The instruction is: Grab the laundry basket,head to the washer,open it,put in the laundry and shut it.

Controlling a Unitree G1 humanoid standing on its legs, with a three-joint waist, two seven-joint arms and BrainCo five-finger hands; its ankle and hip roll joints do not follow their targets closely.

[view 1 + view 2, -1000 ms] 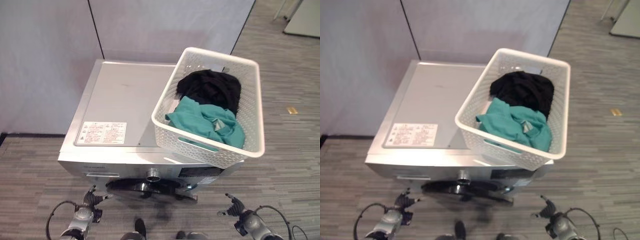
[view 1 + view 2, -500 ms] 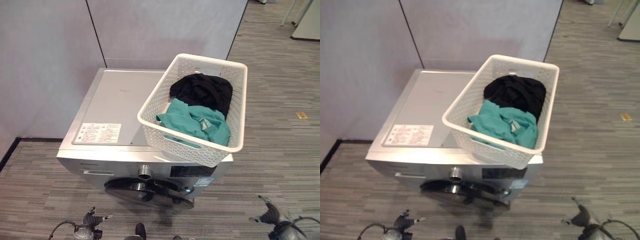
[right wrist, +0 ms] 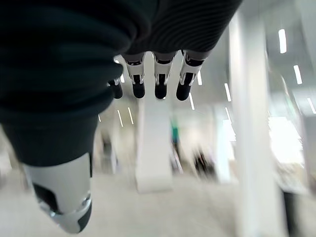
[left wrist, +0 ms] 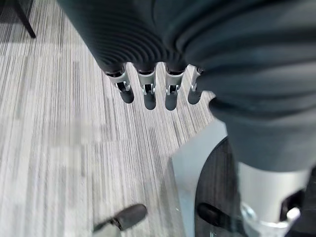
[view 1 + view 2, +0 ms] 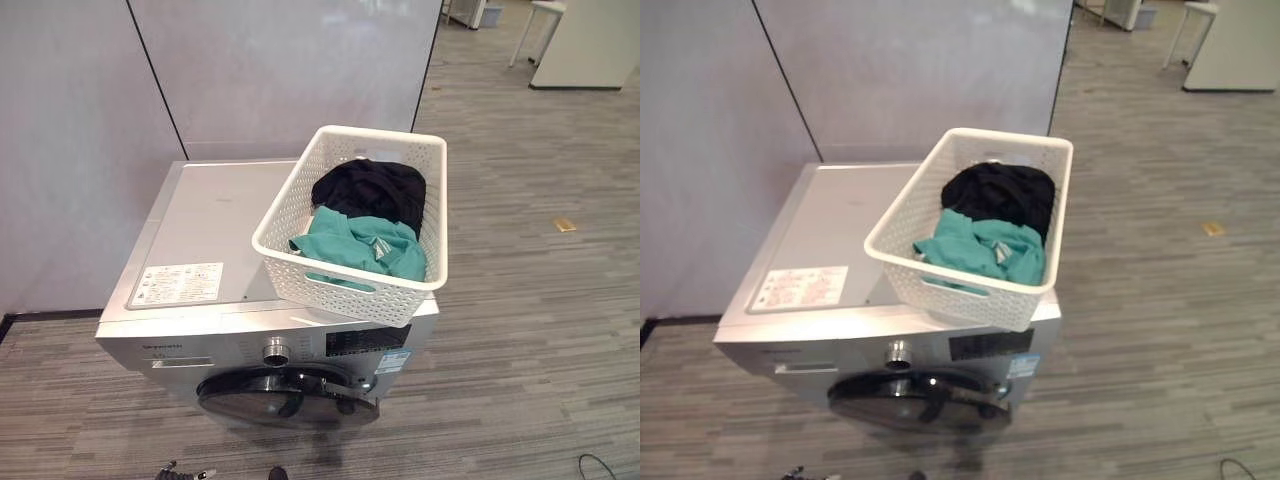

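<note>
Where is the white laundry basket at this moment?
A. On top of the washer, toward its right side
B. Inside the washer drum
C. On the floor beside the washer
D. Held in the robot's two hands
A: the white laundry basket stands on the washer lid, toward its right side, with teal and black clothes inside it; the left hand and right hand hold nothing.

Laundry basket [image 5: 352, 285] takes up the washer's [image 5: 215, 215] top along its right edge, overhanging the front right corner, above the control panel. Left half of the top bare, back to front edge. Round door [image 5: 285, 393] on the front face unblocked, shut. Grey partition wall [image 5: 280, 70] close behind the back edge. Open floor [image 5: 530, 300] to the right.
</note>
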